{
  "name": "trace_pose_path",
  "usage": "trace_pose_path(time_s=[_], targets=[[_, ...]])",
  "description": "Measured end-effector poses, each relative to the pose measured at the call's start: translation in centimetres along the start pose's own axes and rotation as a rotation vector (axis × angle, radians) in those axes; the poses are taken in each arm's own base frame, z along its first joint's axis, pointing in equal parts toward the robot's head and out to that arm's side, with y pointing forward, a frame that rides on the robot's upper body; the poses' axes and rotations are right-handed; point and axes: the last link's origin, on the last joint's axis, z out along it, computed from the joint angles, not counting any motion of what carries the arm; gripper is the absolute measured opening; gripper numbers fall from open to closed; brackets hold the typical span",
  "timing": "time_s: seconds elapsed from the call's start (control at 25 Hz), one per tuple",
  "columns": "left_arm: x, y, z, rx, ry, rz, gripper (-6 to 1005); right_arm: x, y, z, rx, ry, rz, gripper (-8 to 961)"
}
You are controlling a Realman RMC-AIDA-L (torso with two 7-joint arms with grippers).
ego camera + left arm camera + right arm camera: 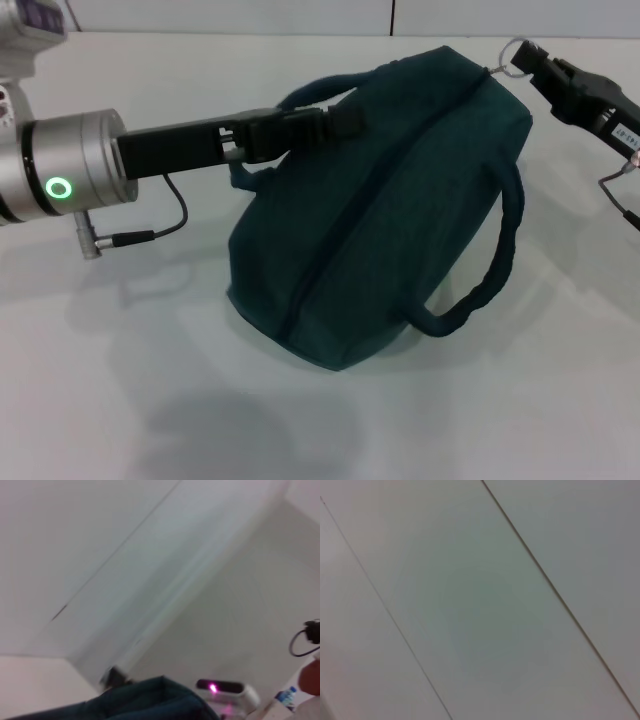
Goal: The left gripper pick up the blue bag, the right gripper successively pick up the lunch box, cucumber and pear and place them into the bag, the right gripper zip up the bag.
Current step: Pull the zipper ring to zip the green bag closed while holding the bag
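The blue bag (390, 220) lies on the white table with its zip closed along the top; its fabric also shows in the left wrist view (150, 702). My left gripper (335, 122) reaches in from the left and is shut on the bag's top fabric. At the bag's far right end my right gripper (527, 62) is shut on the ring zip pull (513, 55). The near handle (490, 275) hangs loose over the bag's front side. The lunch box, cucumber and pear are out of view. The right wrist view shows only pale panels.
The white table (150, 400) spreads out around the bag, and a wall runs behind it. A cable (170, 225) dangles under my left wrist. A white device with a pink light (222, 689) shows beyond the bag in the left wrist view.
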Motion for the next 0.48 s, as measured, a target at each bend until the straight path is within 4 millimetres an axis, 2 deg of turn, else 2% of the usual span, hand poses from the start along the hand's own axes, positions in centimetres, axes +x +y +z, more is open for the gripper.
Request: trace_pose_path(time_s=[0.32,0.48], targets=[[0.24,0.58,0.21,-0.041,0.026,0.024,57,0.43,-0.24,-0.19,0.015,0.013,0.011,119],[0.25,0.57,0.45,-0.042,0.039,0.031,58,0.21,0.27,-0.13,-0.02,0.002,0.005,120]])
